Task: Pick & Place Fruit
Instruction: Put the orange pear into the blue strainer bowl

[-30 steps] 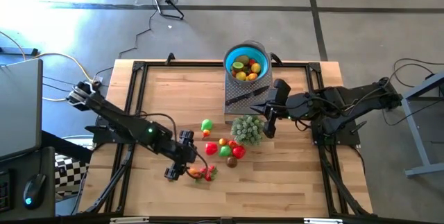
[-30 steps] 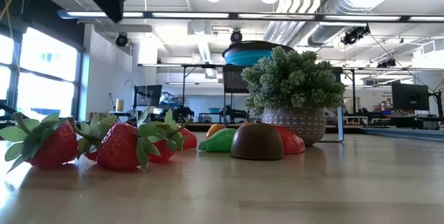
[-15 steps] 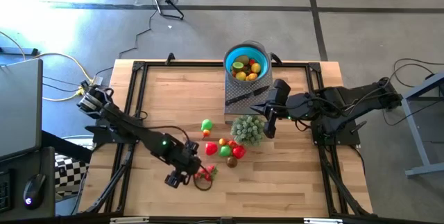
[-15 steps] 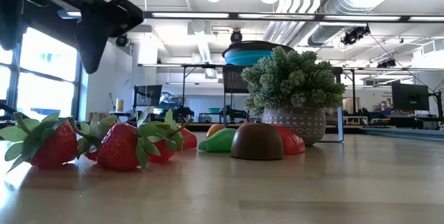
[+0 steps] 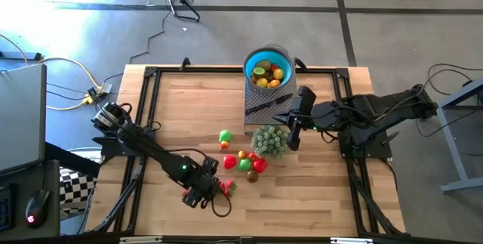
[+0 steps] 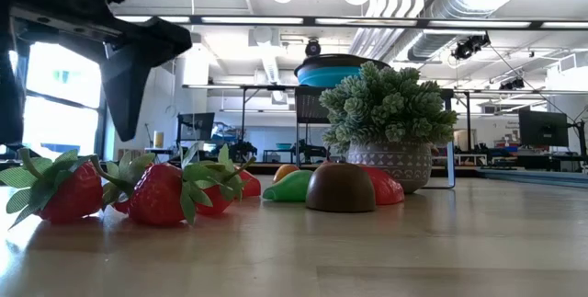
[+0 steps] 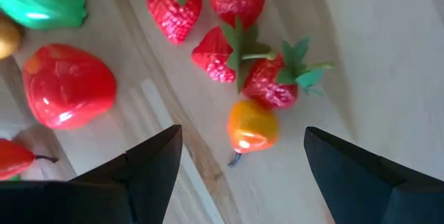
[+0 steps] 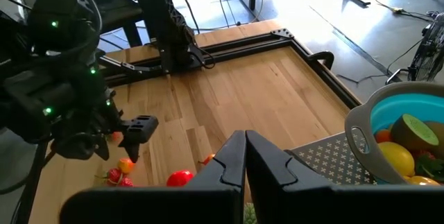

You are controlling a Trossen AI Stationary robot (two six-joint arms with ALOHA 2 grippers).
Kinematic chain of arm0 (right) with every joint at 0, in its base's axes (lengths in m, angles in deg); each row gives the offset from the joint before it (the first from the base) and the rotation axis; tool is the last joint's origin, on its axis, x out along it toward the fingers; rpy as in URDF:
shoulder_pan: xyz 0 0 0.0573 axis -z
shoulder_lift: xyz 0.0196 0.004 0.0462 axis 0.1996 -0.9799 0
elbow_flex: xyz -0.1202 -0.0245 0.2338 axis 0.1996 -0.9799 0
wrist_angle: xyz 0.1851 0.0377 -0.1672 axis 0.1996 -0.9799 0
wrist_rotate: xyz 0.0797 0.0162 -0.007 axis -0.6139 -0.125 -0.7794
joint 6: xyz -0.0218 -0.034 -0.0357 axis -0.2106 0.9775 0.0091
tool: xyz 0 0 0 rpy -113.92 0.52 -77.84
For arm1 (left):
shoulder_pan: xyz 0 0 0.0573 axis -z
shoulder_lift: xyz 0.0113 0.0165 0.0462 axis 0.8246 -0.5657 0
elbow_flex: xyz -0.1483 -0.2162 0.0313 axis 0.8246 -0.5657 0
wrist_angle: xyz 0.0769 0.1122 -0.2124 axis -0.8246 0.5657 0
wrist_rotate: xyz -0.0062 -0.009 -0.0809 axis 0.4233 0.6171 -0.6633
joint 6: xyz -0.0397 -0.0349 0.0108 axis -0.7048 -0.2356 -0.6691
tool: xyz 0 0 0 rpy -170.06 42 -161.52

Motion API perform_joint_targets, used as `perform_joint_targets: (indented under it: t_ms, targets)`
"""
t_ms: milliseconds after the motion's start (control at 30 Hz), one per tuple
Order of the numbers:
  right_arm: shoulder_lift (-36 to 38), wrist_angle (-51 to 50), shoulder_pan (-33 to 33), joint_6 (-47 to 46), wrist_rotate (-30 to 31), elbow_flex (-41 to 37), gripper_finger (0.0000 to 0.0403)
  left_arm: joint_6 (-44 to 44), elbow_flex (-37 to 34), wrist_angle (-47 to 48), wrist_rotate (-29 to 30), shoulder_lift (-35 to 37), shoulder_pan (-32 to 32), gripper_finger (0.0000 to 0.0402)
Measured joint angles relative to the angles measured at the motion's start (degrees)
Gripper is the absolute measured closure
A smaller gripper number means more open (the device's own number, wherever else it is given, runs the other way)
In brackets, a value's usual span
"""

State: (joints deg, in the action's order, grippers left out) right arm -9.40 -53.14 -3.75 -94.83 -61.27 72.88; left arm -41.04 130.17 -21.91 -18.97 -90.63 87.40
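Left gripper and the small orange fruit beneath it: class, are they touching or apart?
Apart. The left wrist view shows the orange fruit lying on bare wood between the open left gripper's fingers, clear of both.

Robotics lab in an open industrial workspace.
Wooden table on a black frame stands on concrete floor; beyond it are exposed ceiling ducts, strip lights, desks with monitors, and trailing cables.
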Motion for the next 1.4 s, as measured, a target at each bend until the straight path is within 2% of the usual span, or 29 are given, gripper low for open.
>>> perform_joint_targets:
  t_ms: [300,867,1100,1400]
  targets:
    - [0.0,0.0,-0.01,0.0,0.0,0.0,0.0398,-0.54,-1.92,-5.08,-2.34,0.0,0.05,0.0105]
    - [0.0,0.01,0.0,0.0,0.0,0.0,0.0398,-3.48,-6.23,-10.21,-1.07,-0.67,0.01,0.0105]
    - [0.0,0.0,-0.01,0.0,0.0,0.0,0.0398,-3.54,-6.27,-10.39,-2.9,-3.59,0.03,0.0105]
    - [0.0,0.0,0.01,0.0,0.0,0.0,0.0398,-3.71,-6.23,-10.69,-3.06,-3.85,0.01,0.0105]
